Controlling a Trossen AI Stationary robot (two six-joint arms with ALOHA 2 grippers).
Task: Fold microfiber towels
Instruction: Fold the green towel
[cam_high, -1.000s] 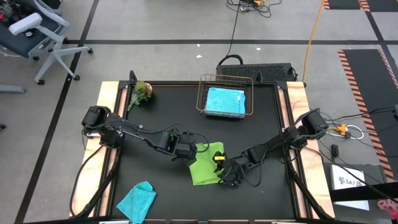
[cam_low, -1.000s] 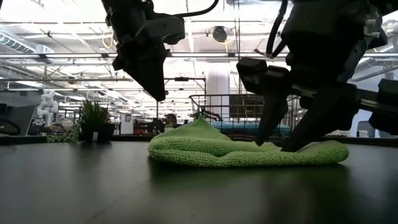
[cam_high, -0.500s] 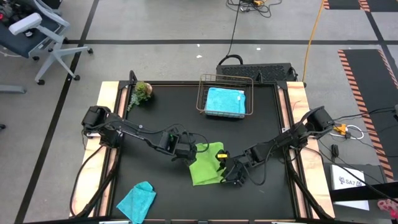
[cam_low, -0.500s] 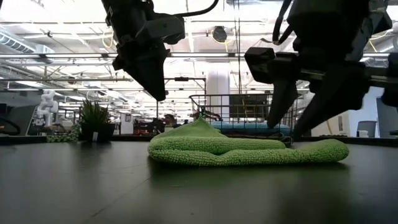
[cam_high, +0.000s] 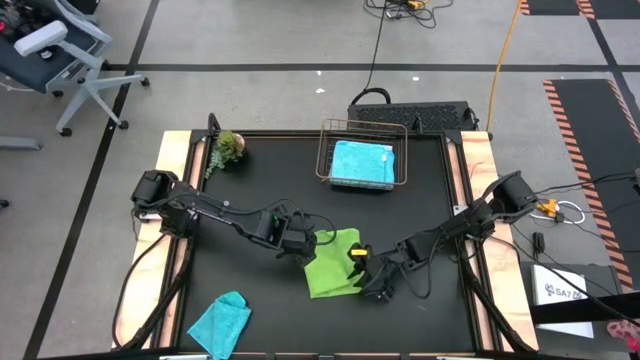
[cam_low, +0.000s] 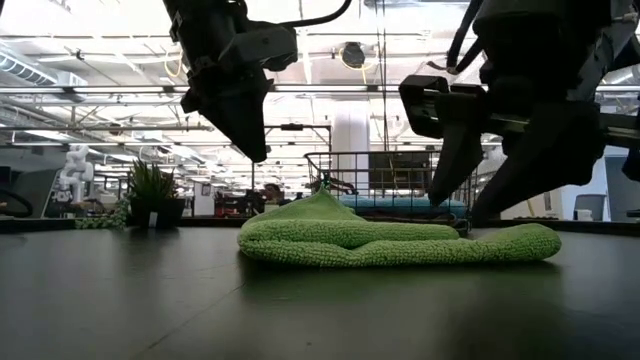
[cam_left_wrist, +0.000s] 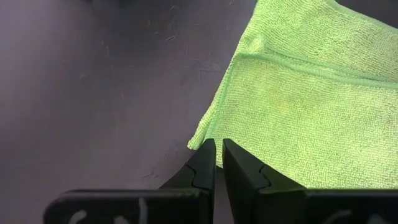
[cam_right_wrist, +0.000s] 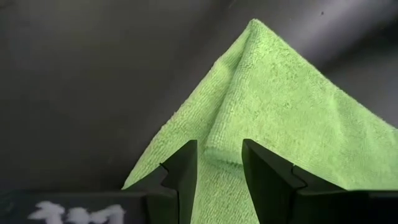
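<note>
Right gripper (cam_high: 372, 288), fingers apart and empty, hangs just over the lower right edge of the lime green towel (cam_high: 333, 263), lying folded at centre frame on the black table (cam_high: 420, 200). Left gripper (cam_high: 303, 243), fingers together and holding nothing, hovers at its upper left corner. Towel's long axis runs upper right to lower left between them; both about equally near.

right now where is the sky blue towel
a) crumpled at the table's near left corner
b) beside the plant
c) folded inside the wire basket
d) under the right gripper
c: in the high view the sky blue towel lies folded inside the wire basket at the far side of the table, apart from both grippers.
</note>
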